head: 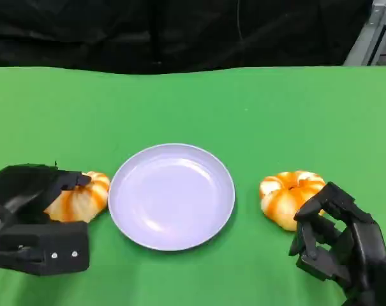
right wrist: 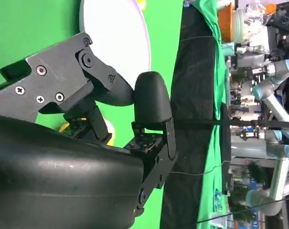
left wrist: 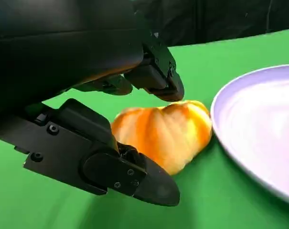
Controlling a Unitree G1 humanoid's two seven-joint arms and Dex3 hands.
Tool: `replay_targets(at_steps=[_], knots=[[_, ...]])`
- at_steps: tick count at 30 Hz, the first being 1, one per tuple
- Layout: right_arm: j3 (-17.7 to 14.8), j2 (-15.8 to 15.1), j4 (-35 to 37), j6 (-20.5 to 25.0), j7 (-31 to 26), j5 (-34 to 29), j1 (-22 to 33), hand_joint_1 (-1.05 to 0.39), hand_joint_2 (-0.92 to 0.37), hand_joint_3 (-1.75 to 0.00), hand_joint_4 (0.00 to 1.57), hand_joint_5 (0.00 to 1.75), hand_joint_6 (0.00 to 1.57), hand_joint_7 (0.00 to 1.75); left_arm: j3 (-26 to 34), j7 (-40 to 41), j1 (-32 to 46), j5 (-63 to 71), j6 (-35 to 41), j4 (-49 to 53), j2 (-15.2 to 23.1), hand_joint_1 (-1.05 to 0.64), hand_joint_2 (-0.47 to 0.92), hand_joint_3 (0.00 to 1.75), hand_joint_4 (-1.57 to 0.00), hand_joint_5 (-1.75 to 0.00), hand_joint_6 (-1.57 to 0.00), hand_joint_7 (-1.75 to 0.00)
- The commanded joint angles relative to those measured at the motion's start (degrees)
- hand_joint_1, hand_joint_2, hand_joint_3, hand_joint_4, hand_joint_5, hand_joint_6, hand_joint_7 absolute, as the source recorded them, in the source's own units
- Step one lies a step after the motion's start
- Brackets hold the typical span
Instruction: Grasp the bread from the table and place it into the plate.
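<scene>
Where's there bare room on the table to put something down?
Free: the wide green stretch beyond the plate up to the black backdrop, and the front strip between the hands. Crowded: left bread under the left hand, right bread beside the right hand.

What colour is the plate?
Pale lavender, plain, no pattern; the plate shows best in the head view.

The left hand (head: 36, 217) covers the near side of the left bread (head: 84, 194) in the head view, so whether the fingers (left wrist: 158, 78) touch it seems uncertain; the wrist view leaves it unclear too. The right hand (head: 339, 242) is cut off by the picture's lower edge and hides the near edge of the right bread (head: 288, 194). In the right wrist view, the plate (right wrist: 120, 33) is half hidden behind the fingers (right wrist: 151, 100).
</scene>
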Motion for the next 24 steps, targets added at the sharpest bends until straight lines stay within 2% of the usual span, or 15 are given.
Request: replay_targets(at_steps=[1,8,18,20,21,24], knots=[[-0.6,-0.5,0.7,-0.8,0.1,0.8,-0.5,-0.15,-0.60,-1.15,0.83,1.75,0.62,1.62,-2.1,1.7,-3.6,-0.7,-0.7,6.6,-1.2,-0.93,0.92,0.07,-0.36,0.00,-0.51,0.00],[-0.5,-0.5,0.6,-1.0,0.2,0.5,-0.3,-0.16,-0.59,-1.16,0.83,1.75,0.62,1.62,-5.9,5.3,-7.7,0.2,-0.9,15.2,-2.7,-0.95,0.92,0.11,-0.37,-0.01,-0.51,0.00],[-0.5,-0.6,0.1,-0.4,0.4,0.9,0.0,-0.16,-0.58,-1.18,0.83,1.75,0.62,1.63,-7.8,8.0,-9.4,-1.3,-1.7,21.3,-4.0,-0.93,0.92,0.12,-0.42,-0.02,-0.52,-0.01],[-0.4,-0.7,-0.5,0.5,0.3,0.9,0.1,-0.15,-0.58,-1.18,0.82,1.75,0.61,1.63,-7.9,9.1,-9.2,-1.8,-2.6,22.1,-4.3,-0.84,0.92,0.10,-0.49,-0.05,-0.55,-0.02],[-0.4,-0.7,-0.7,0.8,0.3,0.8,0.2,-0.15,-0.58,-1.17,0.82,1.75,0.61,1.63,-8.0,9.8,-9.1,-2.0,-2.9,22.5,-4.5,-0.70,0.92,0.08,-0.57,-0.07,-0.58,-0.03],[-0.4,-0.9,-1.1,1.4,0.3,0.6,0.3,-0.14,-0.59,-1.17,0.81,1.75,0.60,1.64,-7.8,10.4,-8.5,-3.0,-3.2,23.4,-5.2,-0.41,0.92,0.08,-0.71,-0.08,-0.64,-0.03]])
